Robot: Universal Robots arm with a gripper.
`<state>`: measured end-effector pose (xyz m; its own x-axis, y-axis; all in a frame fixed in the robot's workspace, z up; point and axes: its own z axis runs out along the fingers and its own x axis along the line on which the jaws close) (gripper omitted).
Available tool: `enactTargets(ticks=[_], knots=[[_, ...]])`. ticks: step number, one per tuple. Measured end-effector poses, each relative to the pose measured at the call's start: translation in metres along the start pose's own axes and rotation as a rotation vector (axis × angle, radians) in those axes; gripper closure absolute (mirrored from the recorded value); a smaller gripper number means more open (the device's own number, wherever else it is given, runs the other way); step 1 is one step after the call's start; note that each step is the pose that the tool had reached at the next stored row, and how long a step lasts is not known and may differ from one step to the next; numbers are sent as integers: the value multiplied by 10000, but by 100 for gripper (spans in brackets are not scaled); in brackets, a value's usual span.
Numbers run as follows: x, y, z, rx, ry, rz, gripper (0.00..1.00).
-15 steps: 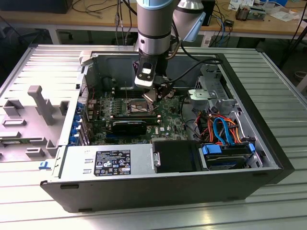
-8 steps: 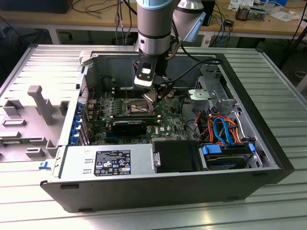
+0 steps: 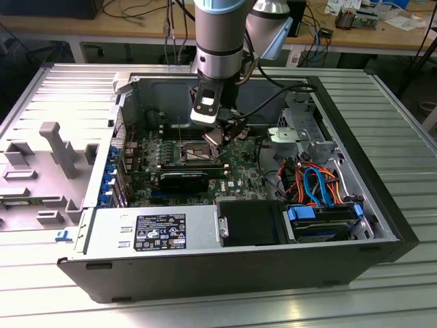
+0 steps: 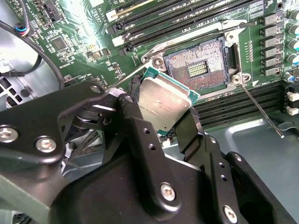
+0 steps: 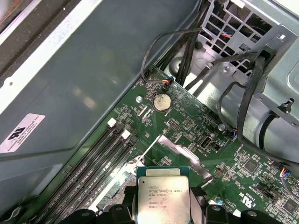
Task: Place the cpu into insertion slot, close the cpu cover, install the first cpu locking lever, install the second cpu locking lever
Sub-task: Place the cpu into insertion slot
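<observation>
My gripper [image 4: 164, 106] is shut on the cpu [image 4: 163, 99], a small square chip with a dull silver top, clamped at its edges between two black fingers [image 4: 140, 126]. The chip hangs tilted just beside and above the insertion slot [image 4: 198, 65], which lies open with its pin field bare inside a silver rim. In the first wrist view the cpu [image 5: 163, 196] faces the camera, and the cpu cover [image 5: 182, 151] stands raised past it. One thin locking lever [image 4: 261, 112] sticks out free of the socket. In the exterior view the gripper [image 3: 214, 139] hovers over the motherboard [image 3: 232, 174].
Long black memory slots [image 4: 187, 18] run alongside the socket. The open computer case [image 3: 382, 225] holds a power supply [image 3: 153, 232], a drive cage with blue clips [image 3: 321, 222] and orange and blue cables [image 3: 314, 181]. Black cables [image 5: 233, 98] hang near the metal bay.
</observation>
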<state>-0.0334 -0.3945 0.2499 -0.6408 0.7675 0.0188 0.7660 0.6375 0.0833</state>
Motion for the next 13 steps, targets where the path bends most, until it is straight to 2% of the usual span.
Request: enactTargets(ticks=[13], knots=[[0,0,3,-4,-17,203,46]])
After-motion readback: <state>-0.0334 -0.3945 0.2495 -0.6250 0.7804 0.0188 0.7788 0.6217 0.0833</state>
